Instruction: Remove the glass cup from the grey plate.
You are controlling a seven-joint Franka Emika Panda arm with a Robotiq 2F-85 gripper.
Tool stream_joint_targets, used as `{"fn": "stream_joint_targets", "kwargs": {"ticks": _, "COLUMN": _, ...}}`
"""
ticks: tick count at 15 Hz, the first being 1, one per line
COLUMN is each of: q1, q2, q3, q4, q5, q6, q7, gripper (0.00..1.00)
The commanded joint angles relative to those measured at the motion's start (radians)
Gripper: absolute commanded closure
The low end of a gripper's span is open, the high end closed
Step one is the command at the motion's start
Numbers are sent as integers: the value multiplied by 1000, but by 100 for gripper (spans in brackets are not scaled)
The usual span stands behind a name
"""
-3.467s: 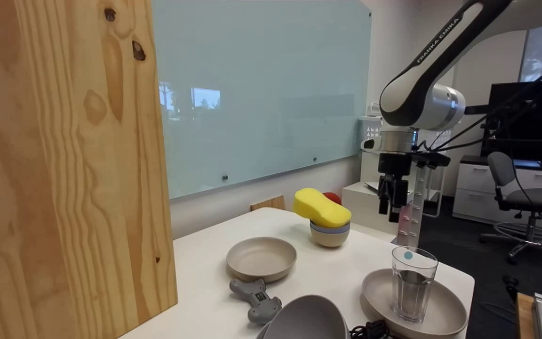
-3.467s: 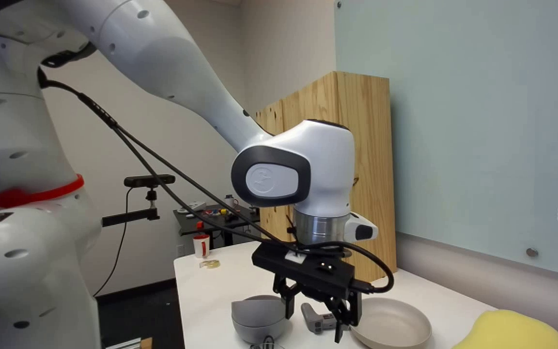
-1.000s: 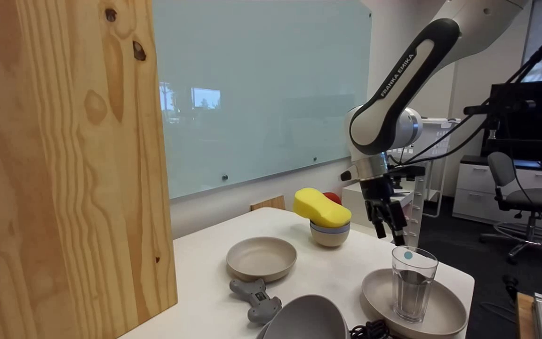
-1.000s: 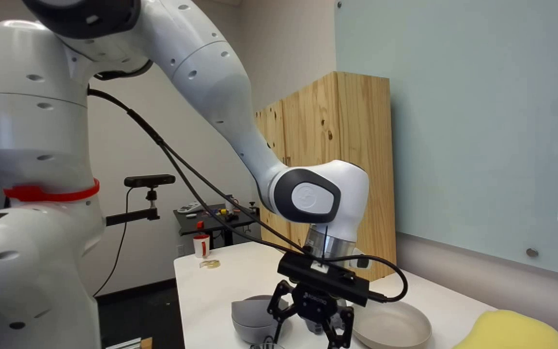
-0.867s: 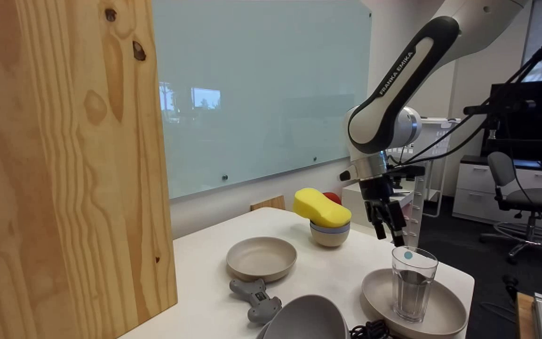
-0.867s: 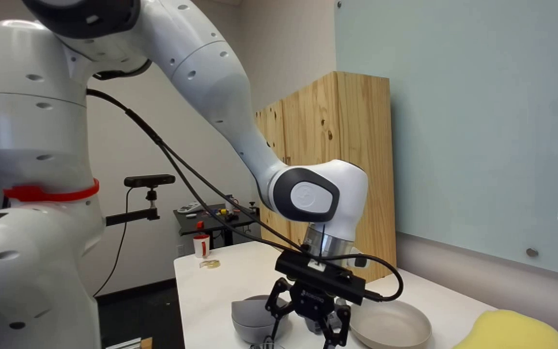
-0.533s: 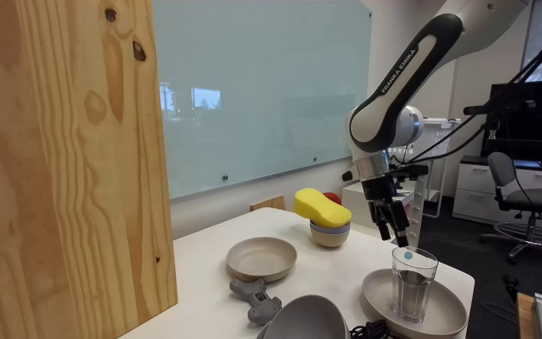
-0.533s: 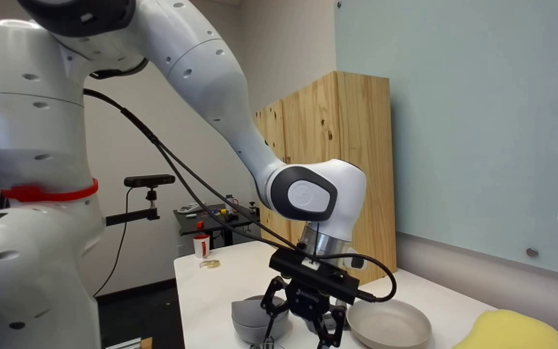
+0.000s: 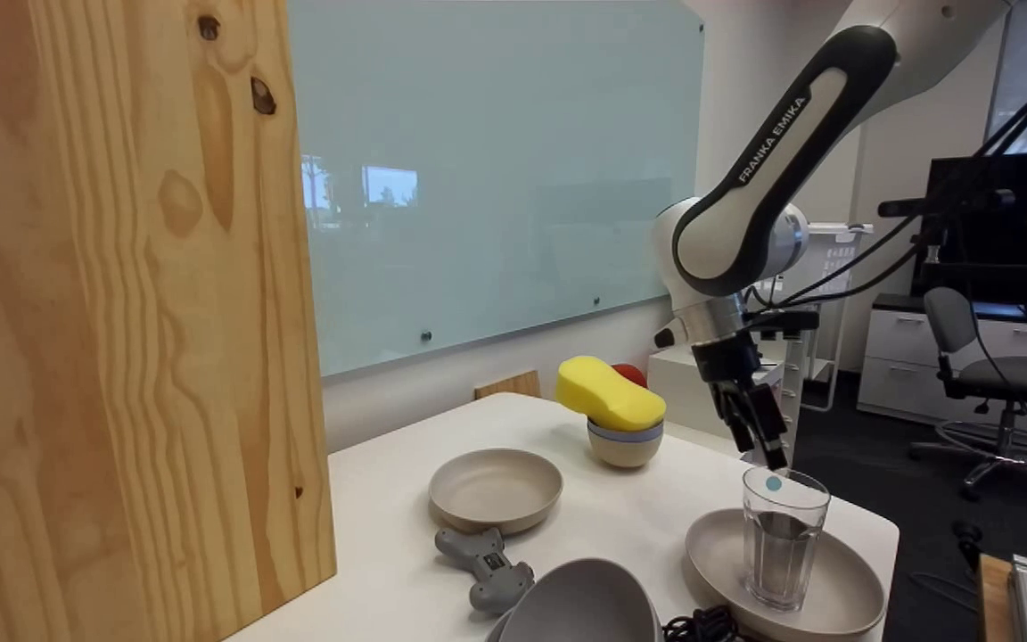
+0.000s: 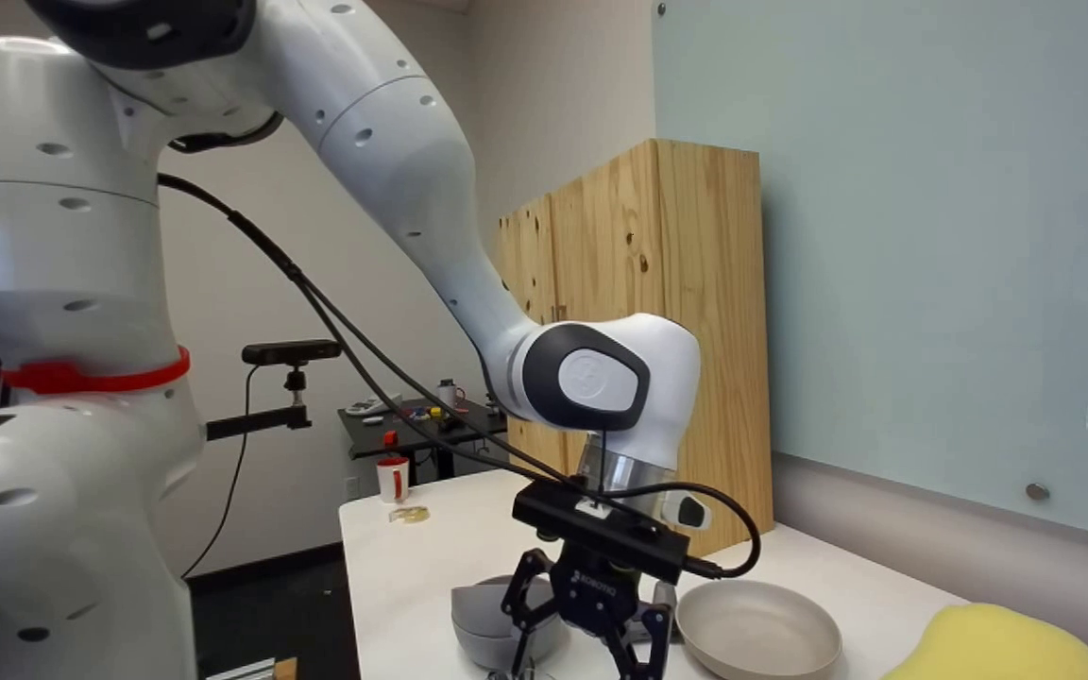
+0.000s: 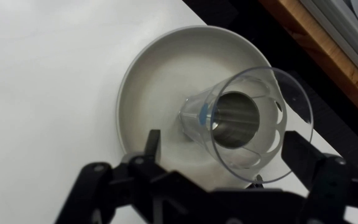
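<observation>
The glass cup point(image 9: 785, 544) stands upright on the grey plate point(image 9: 711, 548) near the table edge. A metal cylinder point(image 11: 236, 121) shows inside the cup. In an exterior view only a sliver of the cup's rim shows at the bottom edge, and the plate is out of view. My gripper point(image 9: 759, 446) is open, tilted, just above the cup's rim; it also shows at the bottom of an exterior view point(image 10: 582, 661). In the wrist view the cup point(image 11: 194, 121) leans across between my open fingers point(image 11: 222, 137), with the plate point(image 11: 148, 90) beneath. The right finger overlaps the rim; contact cannot be told.
A second beige dish point(image 9: 496, 489), a grey game controller point(image 9: 488, 566), dark grey bowls point(image 9: 585, 606) and a black cable point(image 9: 701, 626) share the white table. A yellow sponge point(image 9: 612, 392) sits on a small bowl point(image 9: 625, 446). A wooden cabinet point(image 9: 139, 312) stands nearby.
Over the last few seconds my gripper has come down and tilted toward the cup. In the last second it has shifted a little further over the rim. Cup and plate have not moved.
</observation>
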Motion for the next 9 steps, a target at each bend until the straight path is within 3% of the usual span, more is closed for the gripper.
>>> {"fn": "stream_joint_targets", "kwargs": {"ticks": 1, "q1": 7, "q2": -21, "q3": 6, "q4": -58, "q5": -50, "q6": 55, "q7": 68, "gripper": 0}}
{"fn": "stream_joint_targets", "kwargs": {"ticks": 8, "q1": 4, "q2": -21, "q3": 4, "q4": -94, "q5": -79, "q6": 114, "q7": 66, "gripper": 0}}
{"fn": "stream_joint_targets", "kwargs": {"ticks": 9, "q1": 4, "q2": -22, "q3": 3, "q4": -98, "q5": -81, "q6": 119, "q7": 61, "gripper": 25}}
